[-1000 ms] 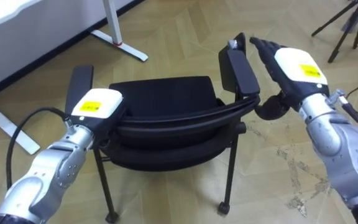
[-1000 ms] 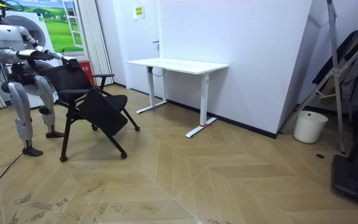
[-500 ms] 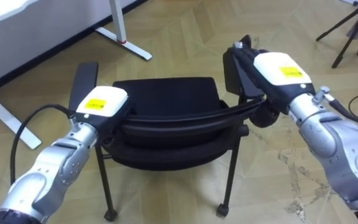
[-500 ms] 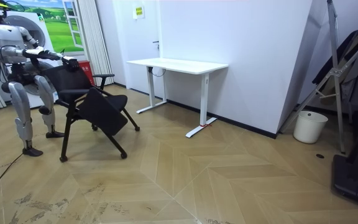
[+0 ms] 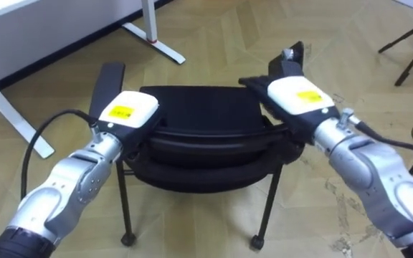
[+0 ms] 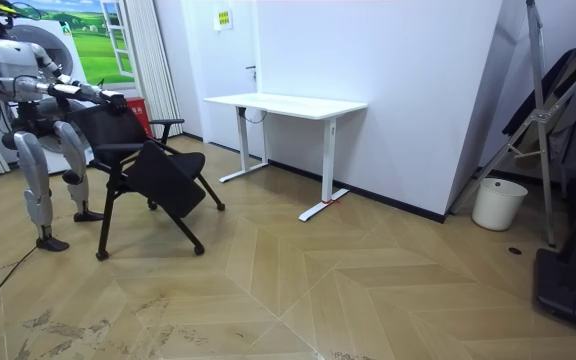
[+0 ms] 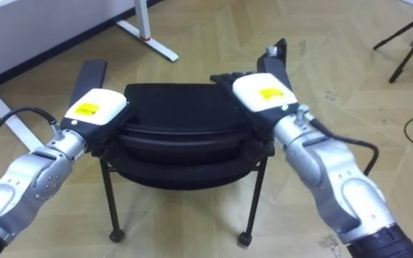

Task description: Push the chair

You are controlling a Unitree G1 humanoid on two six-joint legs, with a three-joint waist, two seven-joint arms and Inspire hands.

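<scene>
Here, in the left eye view, the black chair (image 5: 199, 107) stands on the wood floor (image 5: 214, 29) right below the camera. Its curved backrest (image 5: 206, 140) is nearest the robot and its seat lies beyond. The left hand (image 5: 129, 111) sits on the backrest's left end, just beside the left armrest (image 5: 110, 79). Its fingers are tucked behind the chair's frame, so I cannot tell whether they grip. The right hand (image 5: 292, 94) is still moving in, open, above the backrest's right end, next to the right armrest (image 5: 294, 63), with dark fingers (image 5: 253, 82) reaching inward over the top of the back. The foot of a white desk (image 5: 165, 50) shows at the top.

The right eye view gives the same scene (from a shade to the side). The right hand's fingers are held out fairly straight in the air beyond the backrest's edge, not yet laid on it or wrapped round it.

In the room view the robot stands at the room view's left, behind the chair, both arms stretched forward to its back. The chair is well apart from the white desk by the wall. A white bin (image 6: 498, 203) stands far off toward the room view's right.
</scene>
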